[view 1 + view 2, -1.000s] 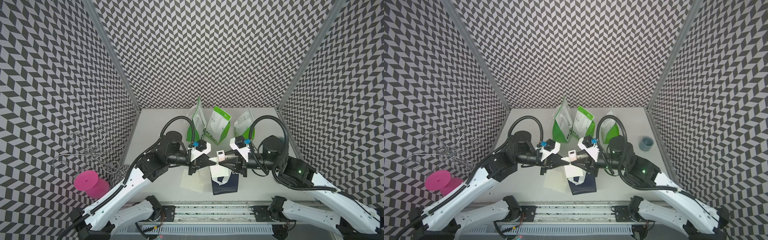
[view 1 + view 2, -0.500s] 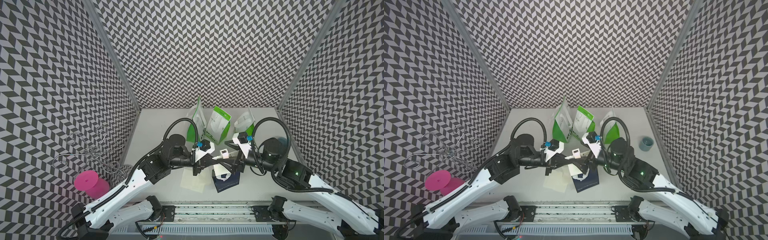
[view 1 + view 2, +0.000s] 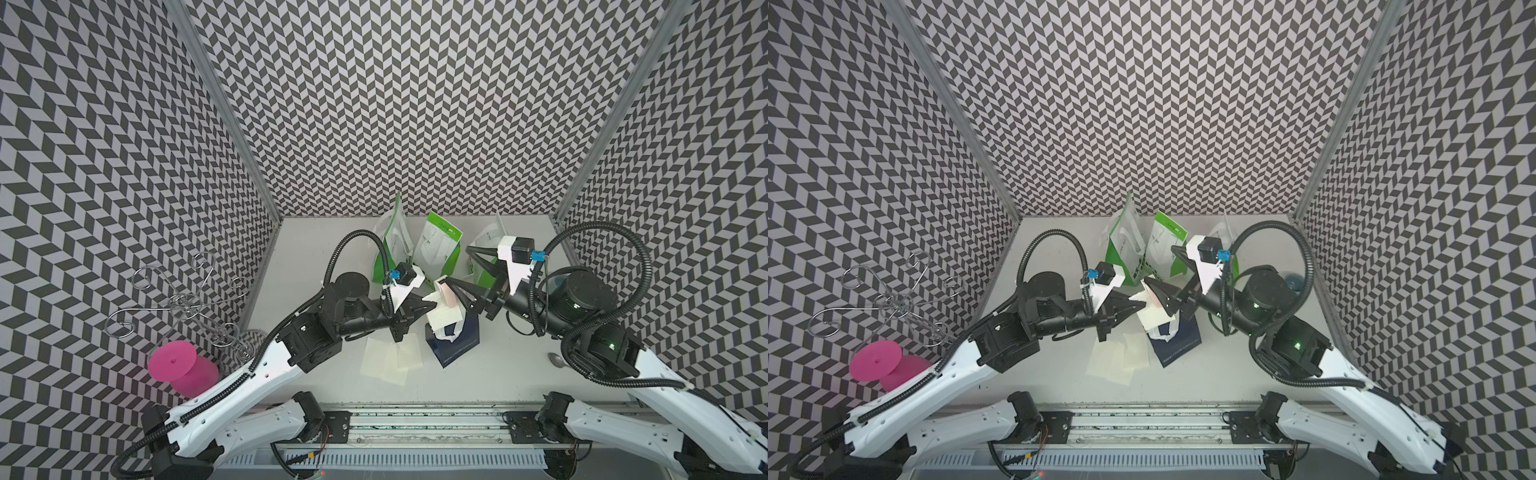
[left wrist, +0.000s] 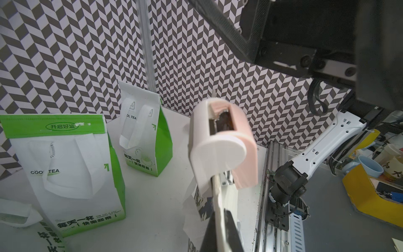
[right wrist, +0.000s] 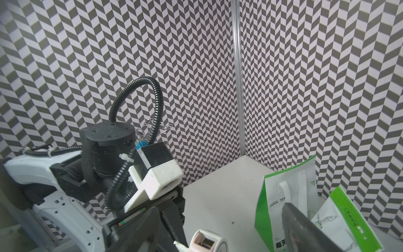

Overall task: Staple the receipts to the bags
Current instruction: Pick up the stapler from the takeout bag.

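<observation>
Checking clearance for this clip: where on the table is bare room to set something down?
Bare table lies between the left wall and the green bags, and along the front rail before the loose receipts and navy bag. A smaller patch separates navy bag and spoon. The centre, around the stapler, is crowded.

Green-and-white bags (image 4: 72,174): smooth coated paper, slight sheen; strap handles flat matt paper. Navy bag (image 3: 457,347): smooth paper. Receipts (image 3: 386,361): thin matt cream paper. Stapler (image 4: 220,152): matt white and pink plastic. Right gripper fingers (image 4: 226,37): matt black, fine woven texture. Table (image 3: 307,249): smooth matt pale grey. Wire stand (image 3: 187,299), left: shiny bare metal. Cable conduit (image 5: 157,104): ribbed black plastic.
</observation>
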Controlling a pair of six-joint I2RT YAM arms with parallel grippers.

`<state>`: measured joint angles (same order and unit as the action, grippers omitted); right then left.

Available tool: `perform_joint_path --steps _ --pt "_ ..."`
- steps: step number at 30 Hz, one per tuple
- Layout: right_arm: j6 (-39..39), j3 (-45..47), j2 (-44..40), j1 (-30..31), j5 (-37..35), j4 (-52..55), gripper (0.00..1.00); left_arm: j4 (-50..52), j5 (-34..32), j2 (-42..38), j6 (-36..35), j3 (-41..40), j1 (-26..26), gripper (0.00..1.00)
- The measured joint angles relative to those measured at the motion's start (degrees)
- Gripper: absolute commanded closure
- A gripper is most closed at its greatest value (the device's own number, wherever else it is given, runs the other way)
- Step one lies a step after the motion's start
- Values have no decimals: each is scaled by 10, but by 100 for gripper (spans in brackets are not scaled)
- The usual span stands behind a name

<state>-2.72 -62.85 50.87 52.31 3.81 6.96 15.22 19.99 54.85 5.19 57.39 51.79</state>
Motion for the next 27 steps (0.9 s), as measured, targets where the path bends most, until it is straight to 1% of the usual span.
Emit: perform_joint_path --steps 2,7,10,12,15,17,22,27 --pt "6 0 13 17 -21 4 25 -1 -12 6 5 0 6 100" --pt "22 1 41 58 -72 20 34 -1 -33 15 12 1 11 100" --pt "27 8 45 73 -103 25 40 -1 -43 15 17 3 11 100" --pt "29 14 45 76 -119 26 47 -1 -44 15 20 8 11 100" --pt "33 21 49 80 -140 27 61 0 -45 15 22 14 11 100" --pt "33 21 55 82 -154 23 75 2 -46 16 24 14 11 100" --pt "35 25 63 85 -189 11 100 5 -54 23 33 16 11 100" --pt "13 26 63 86 -228 -2 100 -3 -65 26 44 17 12 100"
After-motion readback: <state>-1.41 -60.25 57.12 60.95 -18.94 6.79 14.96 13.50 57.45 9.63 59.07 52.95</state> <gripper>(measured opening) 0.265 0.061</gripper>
